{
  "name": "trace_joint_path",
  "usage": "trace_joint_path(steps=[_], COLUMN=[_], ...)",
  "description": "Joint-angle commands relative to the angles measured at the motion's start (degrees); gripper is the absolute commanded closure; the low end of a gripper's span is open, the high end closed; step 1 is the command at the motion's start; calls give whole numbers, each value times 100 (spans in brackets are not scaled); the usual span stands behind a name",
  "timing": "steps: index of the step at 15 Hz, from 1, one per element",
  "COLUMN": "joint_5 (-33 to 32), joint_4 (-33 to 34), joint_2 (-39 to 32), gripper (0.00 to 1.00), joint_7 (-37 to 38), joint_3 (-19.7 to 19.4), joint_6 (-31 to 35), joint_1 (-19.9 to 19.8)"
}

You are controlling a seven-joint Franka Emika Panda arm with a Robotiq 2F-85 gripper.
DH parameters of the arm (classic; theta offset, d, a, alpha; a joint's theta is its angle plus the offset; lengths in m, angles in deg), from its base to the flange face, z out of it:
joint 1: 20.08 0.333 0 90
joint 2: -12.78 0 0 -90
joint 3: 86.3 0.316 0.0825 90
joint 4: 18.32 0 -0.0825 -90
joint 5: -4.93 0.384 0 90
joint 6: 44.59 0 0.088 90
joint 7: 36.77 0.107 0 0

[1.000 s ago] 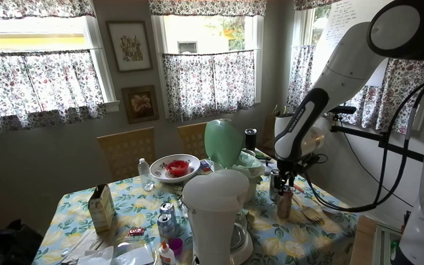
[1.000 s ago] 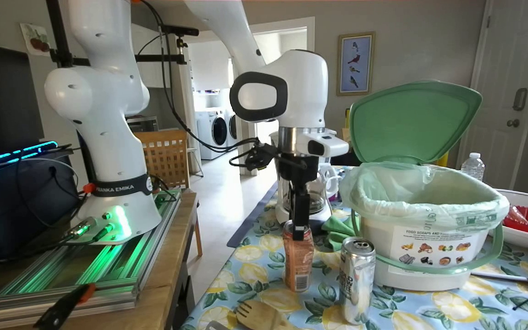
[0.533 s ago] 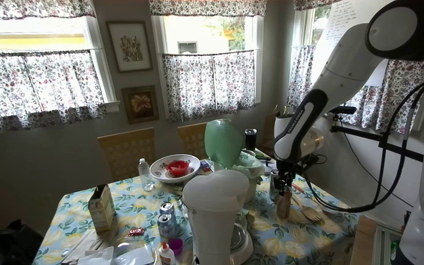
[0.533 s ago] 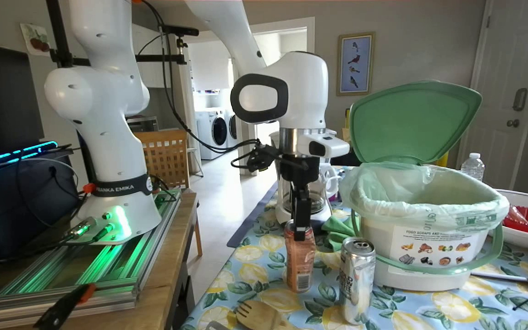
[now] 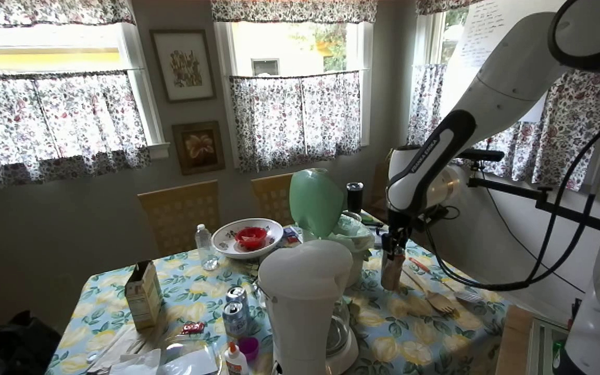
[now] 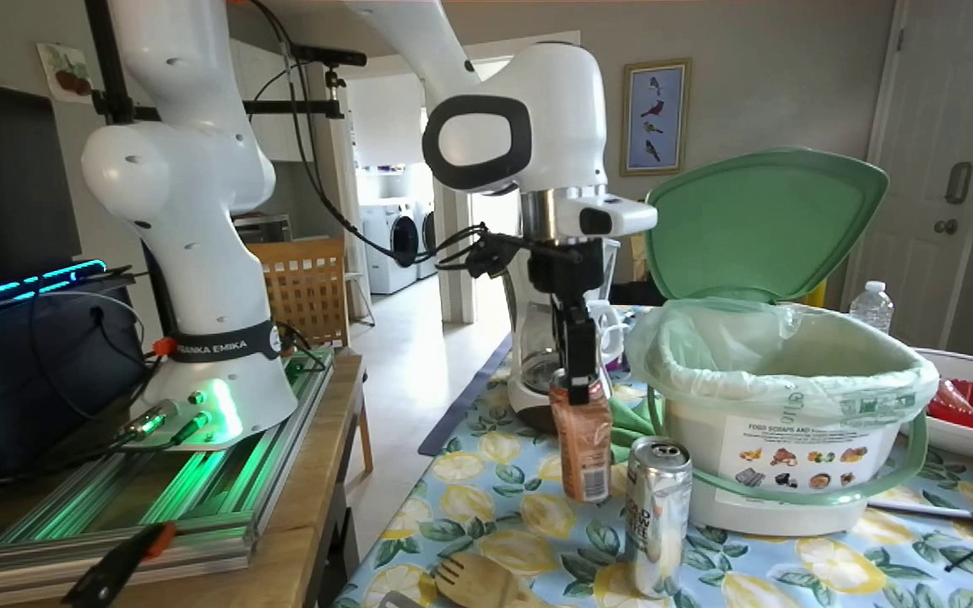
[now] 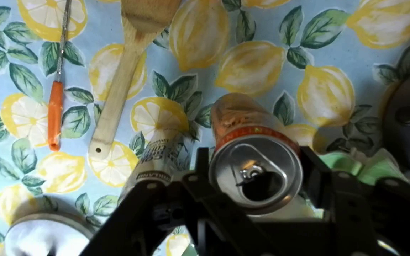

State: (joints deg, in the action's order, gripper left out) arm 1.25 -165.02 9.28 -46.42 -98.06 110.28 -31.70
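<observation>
My gripper is shut on an orange drink can, a finger on either side near its silver top. The opened tab hole faces the wrist camera. In both exterior views the can hangs nearly upright below the gripper, apparently raised a little off the tablecloth. Close by stands a silver can, which the wrist view shows just left of the fingers. Beyond it sits a white scrap bin with a green bag liner and its green lid raised.
A white coffee maker stands near the bin, with a green cloth between. A wooden utensil and an orange-handled tool lie on the table. A white bowl, a bottle and a carton are farther off.
The jaws have closed on the orange can. Gripper and can have risen and shifted towards the silver can and the bin.
</observation>
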Motion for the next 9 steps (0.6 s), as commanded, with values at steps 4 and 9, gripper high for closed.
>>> trace_joint_path(steps=[4,9], joint_5=[225,162], joint_4=[-32,37], joint_2=[989,1490], gripper=[63,63], joint_7=[-33,38], joint_3=[16,-7], joint_6=[-624,-839], joint_1=[35,36])
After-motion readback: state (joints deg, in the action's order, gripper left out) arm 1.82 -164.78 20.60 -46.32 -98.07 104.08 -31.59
